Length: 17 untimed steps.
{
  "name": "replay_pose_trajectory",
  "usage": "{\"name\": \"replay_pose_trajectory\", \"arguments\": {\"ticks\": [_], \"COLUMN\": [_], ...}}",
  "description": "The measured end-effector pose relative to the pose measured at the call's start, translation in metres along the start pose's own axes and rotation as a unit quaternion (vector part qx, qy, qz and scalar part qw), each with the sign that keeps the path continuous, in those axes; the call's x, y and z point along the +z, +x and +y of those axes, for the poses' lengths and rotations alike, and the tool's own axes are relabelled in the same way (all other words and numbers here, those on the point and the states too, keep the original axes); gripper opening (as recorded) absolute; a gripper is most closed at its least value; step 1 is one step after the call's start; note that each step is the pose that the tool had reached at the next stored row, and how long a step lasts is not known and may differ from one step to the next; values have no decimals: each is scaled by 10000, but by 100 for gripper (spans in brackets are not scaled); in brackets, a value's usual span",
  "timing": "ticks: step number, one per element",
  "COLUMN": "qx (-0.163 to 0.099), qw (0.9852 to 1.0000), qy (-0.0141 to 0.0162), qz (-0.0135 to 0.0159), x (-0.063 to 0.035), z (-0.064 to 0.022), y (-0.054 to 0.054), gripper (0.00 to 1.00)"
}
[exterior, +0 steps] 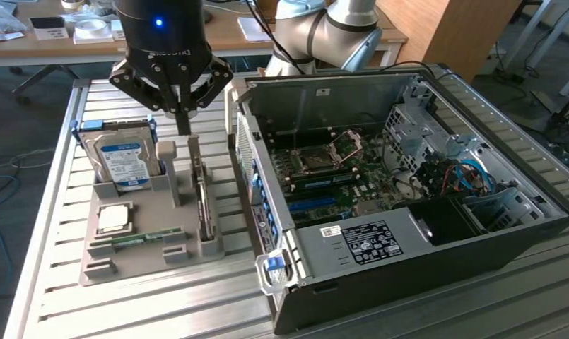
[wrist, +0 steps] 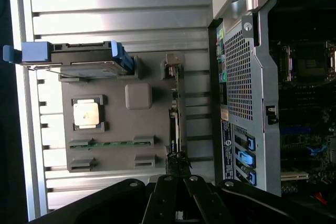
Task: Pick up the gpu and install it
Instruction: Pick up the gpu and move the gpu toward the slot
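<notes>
Black gripper (exterior: 183,129) is pointing straight down with its fingers pressed together into one thin tip. Right under that tip is the gpu (exterior: 200,194), a thin flat brownish card standing edge-on in the grey plastic holder tray (exterior: 143,265). The tip sits at the card's upper end, but it isn't pinching it.

Just beside the hand, on the exterior view's left, a silver hard drive with a blue-white label (exterior: 124,162) stands upright in the same tray. Farther out from the hand, a square silver processor chip (exterior: 114,217) lies flat and a narrow green memory stick (exterior: 138,239) stands on edge.

On the hand's other side is an open black computer case (exterior: 510,233) with its green motherboard (exterior: 336,173) exposed. It all sits on a slatted metal table (exterior: 49,282).
</notes>
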<state>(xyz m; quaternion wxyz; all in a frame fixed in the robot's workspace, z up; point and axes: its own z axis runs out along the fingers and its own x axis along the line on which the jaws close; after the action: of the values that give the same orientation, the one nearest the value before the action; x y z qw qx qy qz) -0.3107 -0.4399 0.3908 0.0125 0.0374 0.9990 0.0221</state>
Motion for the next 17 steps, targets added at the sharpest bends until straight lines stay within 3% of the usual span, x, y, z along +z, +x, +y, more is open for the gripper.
{"name": "replay_pose_trajectory", "arguments": {"ticks": [7,9,11,13,16,17], "qx": [0,0,0,0,0,0], "qw": [10000,10000,10000,10000,10000,10000], "qy": [0,0,0,0,0,0], "qz": [0,0,0,0,0,0], "x": [0,0,0,0,0,0], "z": [0,0,0,0,0,0], "y": [0,0,0,0,0,0], "gripper": [11,17,29,29,42,42]}}
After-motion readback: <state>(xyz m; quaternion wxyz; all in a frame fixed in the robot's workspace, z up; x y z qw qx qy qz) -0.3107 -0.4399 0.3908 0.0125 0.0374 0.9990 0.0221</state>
